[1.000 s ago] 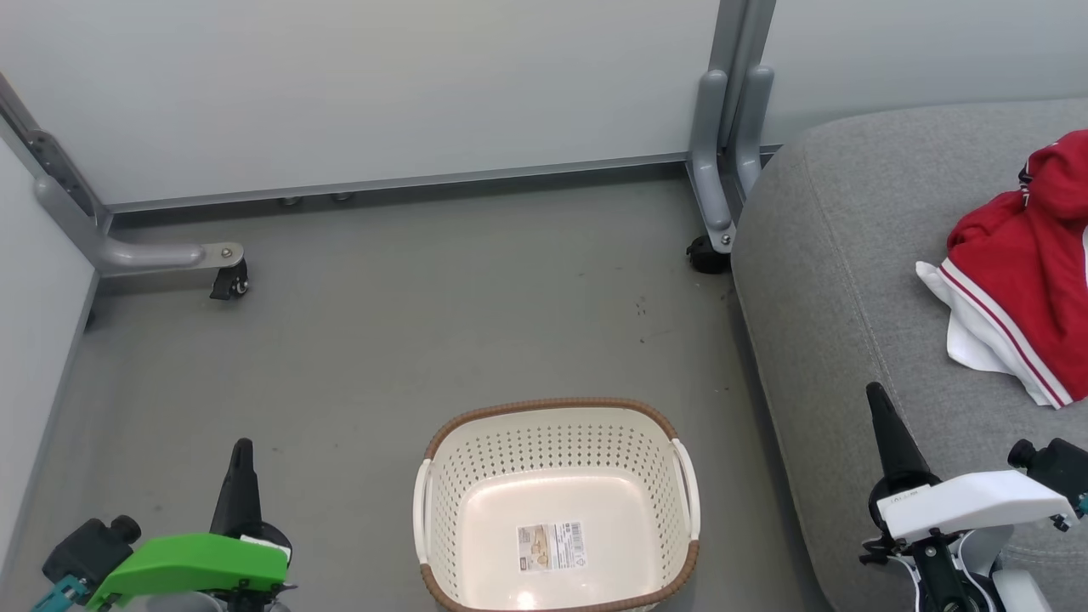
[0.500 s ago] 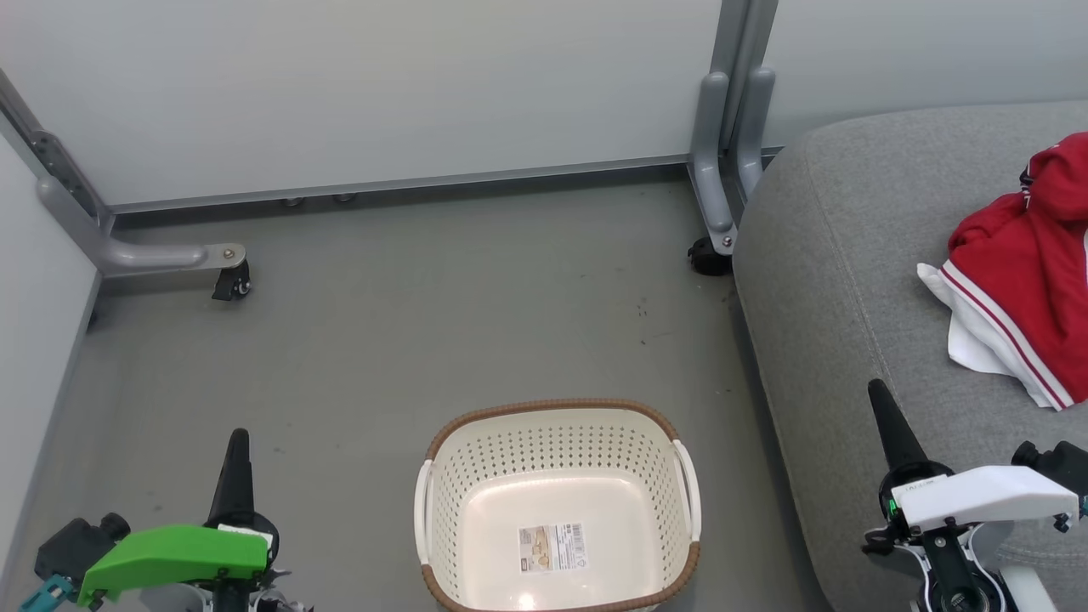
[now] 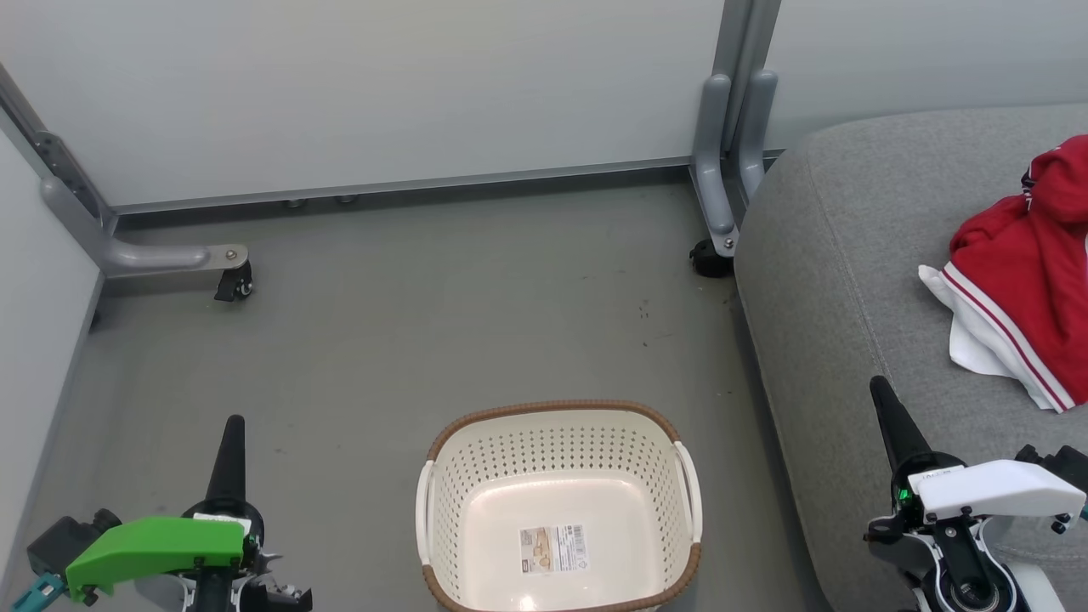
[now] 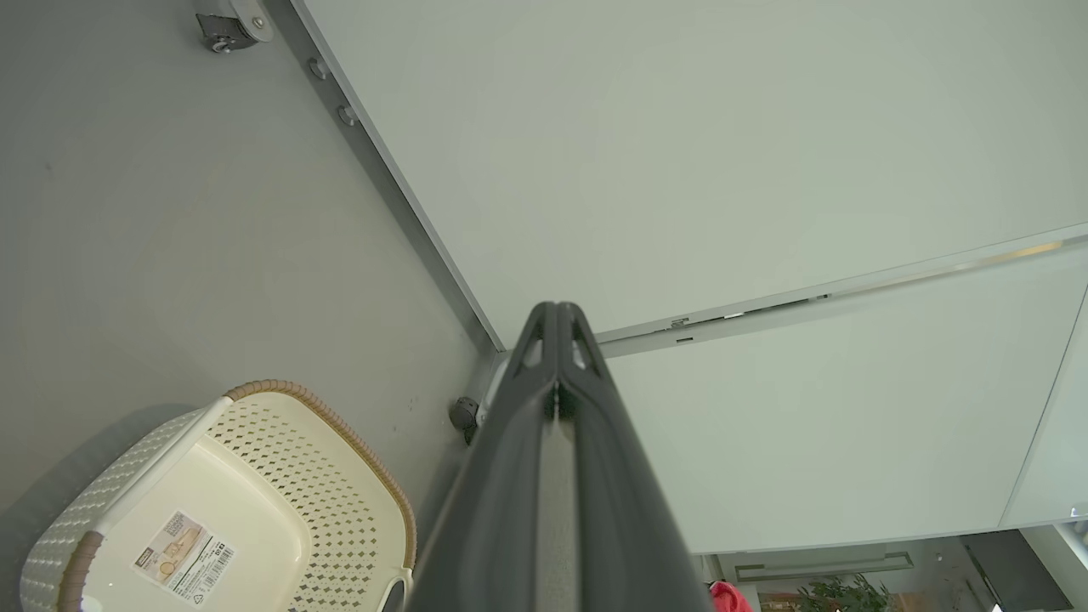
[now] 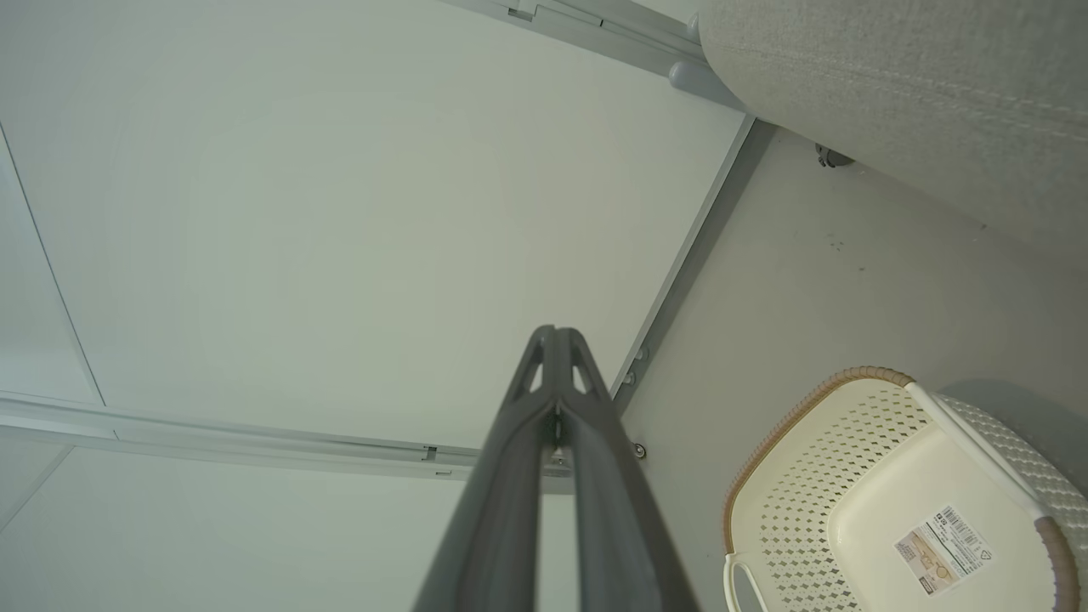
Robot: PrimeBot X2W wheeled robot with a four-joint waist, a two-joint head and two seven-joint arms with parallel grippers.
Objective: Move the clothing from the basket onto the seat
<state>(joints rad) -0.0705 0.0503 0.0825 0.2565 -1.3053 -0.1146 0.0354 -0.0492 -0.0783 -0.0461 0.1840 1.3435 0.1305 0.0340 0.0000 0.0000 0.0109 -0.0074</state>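
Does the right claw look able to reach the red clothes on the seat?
Probably yes. The right claw, shut, hangs by the near part of the grey seat, and only bare cushion lies between it and the red clothes.

Grey floor ahead of the left gripper, castered metal leg and pale partition panel beyond; second leg ahead-left of the right gripper.

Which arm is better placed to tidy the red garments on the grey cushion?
Right, probably. The right end effector is beside the light grey fabric seat that holds the red, white-trimmed clothing; the left end effector is to the left of the empty cream plastic basket.
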